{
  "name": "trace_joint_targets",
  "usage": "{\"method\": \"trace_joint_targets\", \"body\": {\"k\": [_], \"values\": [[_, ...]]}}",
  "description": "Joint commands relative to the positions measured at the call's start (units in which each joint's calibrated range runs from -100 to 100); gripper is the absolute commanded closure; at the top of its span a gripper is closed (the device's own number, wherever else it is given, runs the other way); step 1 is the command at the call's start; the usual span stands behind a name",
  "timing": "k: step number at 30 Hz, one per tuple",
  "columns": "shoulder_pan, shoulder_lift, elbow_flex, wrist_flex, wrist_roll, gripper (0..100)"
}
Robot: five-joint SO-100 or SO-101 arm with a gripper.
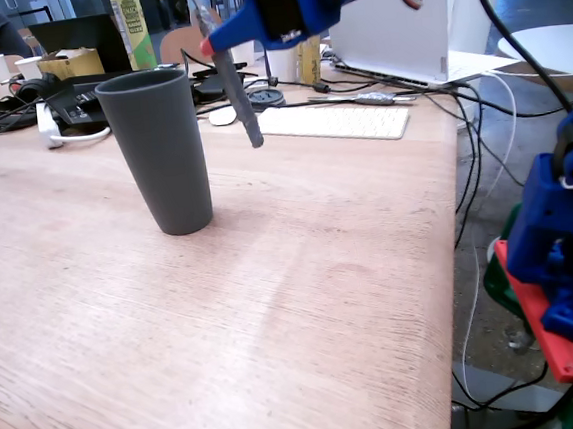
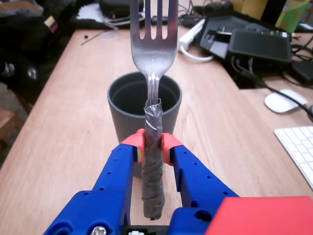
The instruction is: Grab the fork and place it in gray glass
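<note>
Now the blue gripper (image 2: pixel 152 148) pinches the fork (image 2: pixel 153 58) by its taped handle, with one red-tipped finger (image 2: pixel 135 145) pressed on each side. In the wrist view the fork runs straight away from the gripper: the handle end sticks back between the fingers, and the four tines point to the top edge of the picture. Its long line passes right over the open mouth of the glass (image 2: pixel 122 117), which stands just past the fingertips. In the fixed view the fork (image 1: pixel 235 88) is up in the air, off the table (image 1: pixel 274 306) — it hangs tilted, handle end down, just to the right of the rim of the glass (image 1: pixel 160 150) and not inside it. The glass stands upright on the table. Behind it are a white keyboard (image 1: pixel 334 122) and a yellow-green carton (image 1: pixel 133 29) — its writing is too small to read.
</note>
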Motion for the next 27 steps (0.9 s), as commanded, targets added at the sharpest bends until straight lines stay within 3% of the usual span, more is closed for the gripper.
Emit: {"method": "trace_joint_targets", "body": {"k": [1, 5, 9, 15, 27], "values": [[0.11, -0.39, -1.80, -5.68, 0.20, 100], [0.11, 6.90, -10.58, -13.65, 0.20, 100], [0.11, 12.39, -24.64, -13.89, 0.15, 100], [0.11, 13.51, -30.11, -13.98, 0.10, 100], [-3.61, 34.78, -40.97, -14.06, -0.15, 100]]}}
